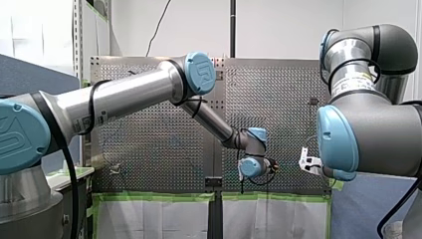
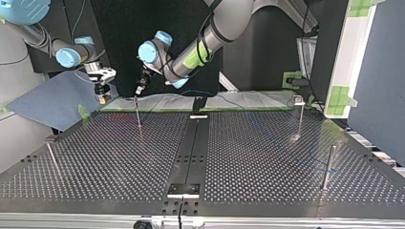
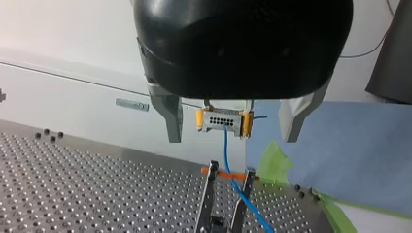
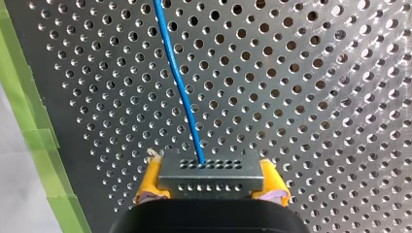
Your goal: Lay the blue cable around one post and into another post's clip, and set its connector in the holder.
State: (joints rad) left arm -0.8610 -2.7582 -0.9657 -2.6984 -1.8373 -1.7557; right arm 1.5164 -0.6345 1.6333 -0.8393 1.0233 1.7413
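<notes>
Out at the table's edge: connector pinched, left fingers spread wide

You have my right gripper [image 2: 101, 98] pinching the grey connector [image 4: 211, 175] between its yellow pads, beside the green-taped edge [image 4: 34, 141] of the table [image 2: 267, 157]. The blue cable [image 4: 177, 82] leaves the connector over bare perforated plate. My left gripper [image 3: 232, 137] is spread wide, holding nothing, just above the clip post [image 3: 210, 194]. Whether the cable sits inside that clip, you cannot tell. Other thin posts [image 2: 329, 164] stand well apart, with open plate between them. The cable's far run is too faint to trace.
</notes>
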